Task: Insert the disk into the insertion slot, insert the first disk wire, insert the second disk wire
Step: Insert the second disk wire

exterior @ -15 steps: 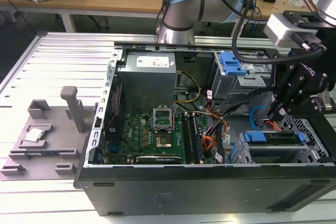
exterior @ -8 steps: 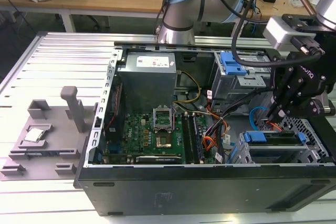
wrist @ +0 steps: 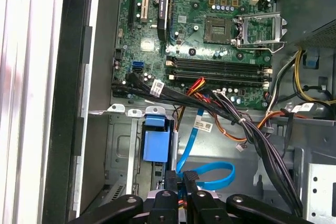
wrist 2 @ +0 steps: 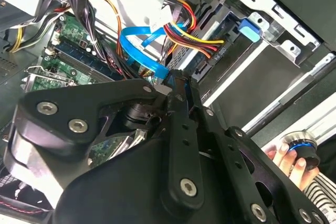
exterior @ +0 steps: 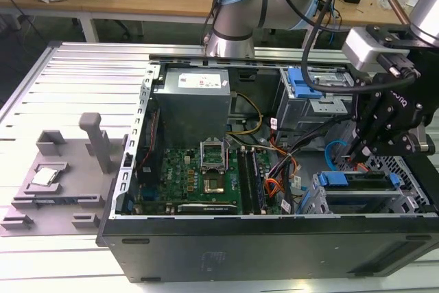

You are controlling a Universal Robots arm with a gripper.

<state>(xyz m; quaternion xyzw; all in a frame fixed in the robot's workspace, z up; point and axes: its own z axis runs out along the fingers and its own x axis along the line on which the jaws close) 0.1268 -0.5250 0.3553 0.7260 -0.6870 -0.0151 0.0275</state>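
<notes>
We see the open computer case [exterior: 274,238] lying on its side on the slatted table [exterior: 75,73], and at the exterior view's right end of it sits the insertion slot [exterior: 405,193], the low silver perforated drive cage. The disk [exterior: 357,180] already lies in that cage, its long axis running across the exterior view from left to right, its blue carrier frame showing at both ends. The gripper [exterior: 361,158] hangs just above the disk's far edge, so the disk lies directly below and slightly nearer the camera than the fingertips. In the first wrist view the fingers [wrist: 190,182] look pinched together on the end of the blue data cable [wrist: 210,174], which loops away over the case floor; in the second wrist view the same cable [wrist 2: 137,51] curls beside the red-yellow-black power wires [wrist 2: 186,30] plugged at the disk's back. We judge the relation that matters is downward: connector over the disk's rear edge. A person's hand [wrist 2: 286,157] rests at the frame's corner.
</notes>
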